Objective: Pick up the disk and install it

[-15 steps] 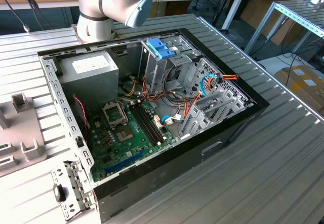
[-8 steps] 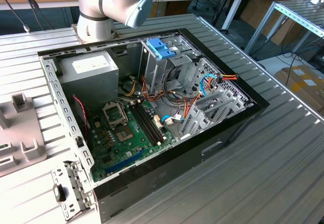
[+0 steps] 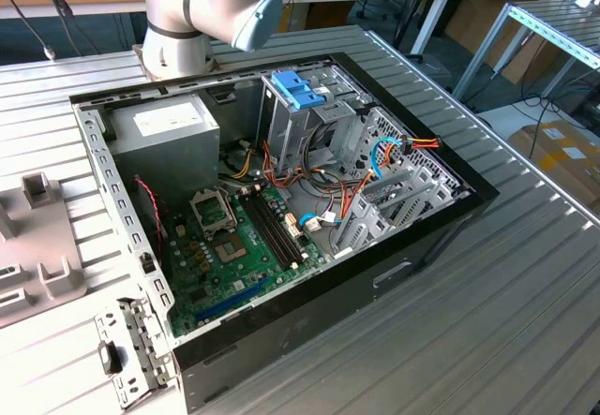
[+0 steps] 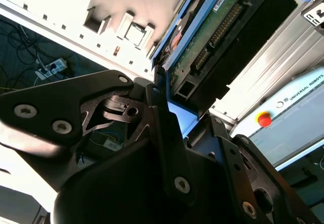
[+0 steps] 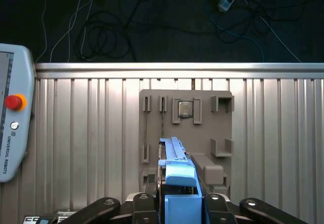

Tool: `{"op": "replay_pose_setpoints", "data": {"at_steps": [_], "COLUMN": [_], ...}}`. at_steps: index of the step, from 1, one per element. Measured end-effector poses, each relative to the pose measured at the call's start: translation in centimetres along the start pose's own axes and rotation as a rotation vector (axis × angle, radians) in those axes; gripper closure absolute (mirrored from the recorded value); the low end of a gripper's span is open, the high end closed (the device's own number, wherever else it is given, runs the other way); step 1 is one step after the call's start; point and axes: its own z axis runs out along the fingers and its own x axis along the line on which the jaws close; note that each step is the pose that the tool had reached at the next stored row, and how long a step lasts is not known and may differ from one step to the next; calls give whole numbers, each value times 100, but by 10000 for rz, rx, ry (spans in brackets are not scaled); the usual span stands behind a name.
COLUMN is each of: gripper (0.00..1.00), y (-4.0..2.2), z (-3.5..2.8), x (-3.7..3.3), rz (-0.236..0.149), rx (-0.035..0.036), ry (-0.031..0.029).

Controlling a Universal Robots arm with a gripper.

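My gripper is shut on the disk, a flat drive in a light-blue carrier standing on edge between the black fingers. In the second wrist view the disk shows its green circuit board, its connector row and its blue frame, clamped at its lower end by the gripper. In the first wrist view the disk hangs over a grey fixture plate that lies on the ribbed metal table.
An open computer case lies on the table with its motherboard, a drive cage with a blue part and loose cables. The grey fixture plate is at the exterior view's left. A teach pendant lies beside the fixture plate.
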Motion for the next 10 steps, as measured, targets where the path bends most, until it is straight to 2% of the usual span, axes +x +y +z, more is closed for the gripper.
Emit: {"op": "replay_pose_setpoints", "data": {"at_steps": [10], "gripper": [63], "y": [-46], "z": [3], "x": [0], "rz": [0], "rx": [0], "ry": [1]}}
